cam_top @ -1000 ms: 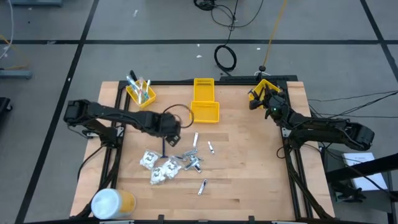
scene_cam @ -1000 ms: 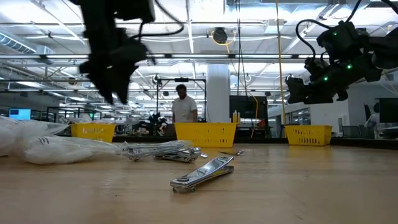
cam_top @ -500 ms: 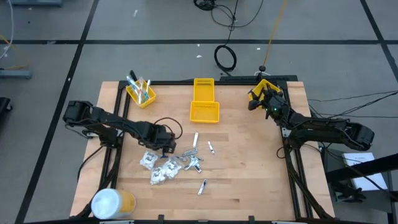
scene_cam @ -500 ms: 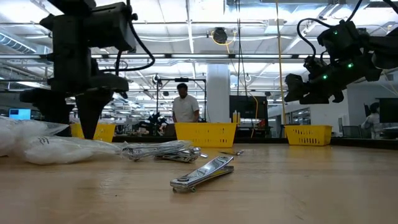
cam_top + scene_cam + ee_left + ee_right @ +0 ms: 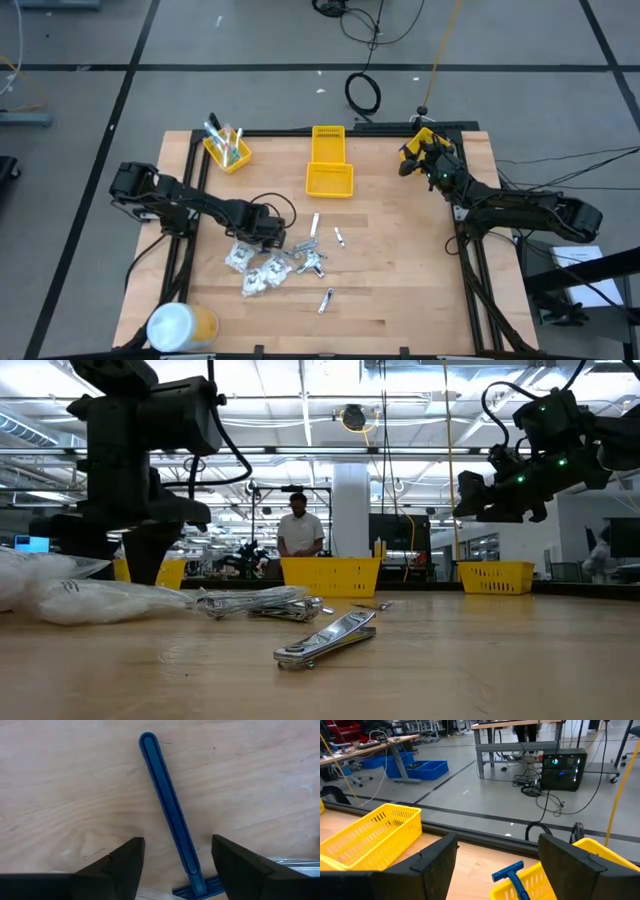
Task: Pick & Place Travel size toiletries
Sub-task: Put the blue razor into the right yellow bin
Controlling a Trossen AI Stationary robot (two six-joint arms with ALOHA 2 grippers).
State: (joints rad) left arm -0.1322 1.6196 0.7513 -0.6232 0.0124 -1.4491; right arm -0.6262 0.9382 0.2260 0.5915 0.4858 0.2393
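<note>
Lowered left claw [image 5: 172, 870] now straddles slim, ridged blue razor [image 5: 170, 815].

Between my black fingers [image 5: 112, 872] lies a dark blue razor [image 5: 170, 820] on pale, grain-streaked wood of the table [image 5: 60, 795]. The bins [image 5: 329, 178] are bright yellow, one holding pastel toothbrushes [image 5: 224, 140]. White crinkly packets [image 5: 255, 270] sit by silvery nail clippers [image 5: 310, 258], and the cylinder [image 5: 180, 326] is white and yellow.
</note>
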